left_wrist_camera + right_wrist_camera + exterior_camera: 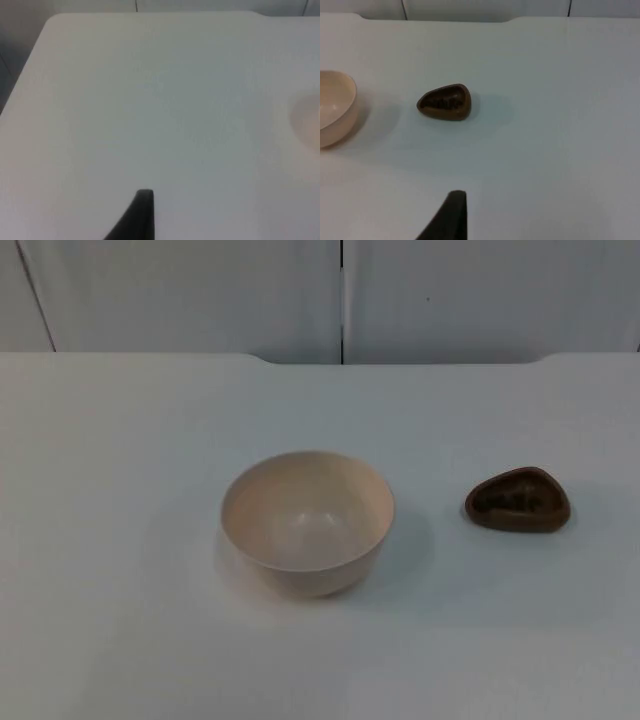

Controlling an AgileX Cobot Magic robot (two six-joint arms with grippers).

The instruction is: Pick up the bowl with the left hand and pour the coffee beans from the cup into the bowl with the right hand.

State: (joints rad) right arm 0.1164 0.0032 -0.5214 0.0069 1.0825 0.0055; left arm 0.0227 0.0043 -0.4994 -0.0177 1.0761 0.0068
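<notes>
Bowl (307, 522) mid-table, cup (517, 500) well apart.

The bowl (307, 522) sits at the centre of the top view on the table (120, 440). The cup (517, 501) stands to its right, apart from it, beans (515, 499) inside.

A lab test bench: bare white table (120, 540) ending at a grey partition wall (200, 290).
</notes>
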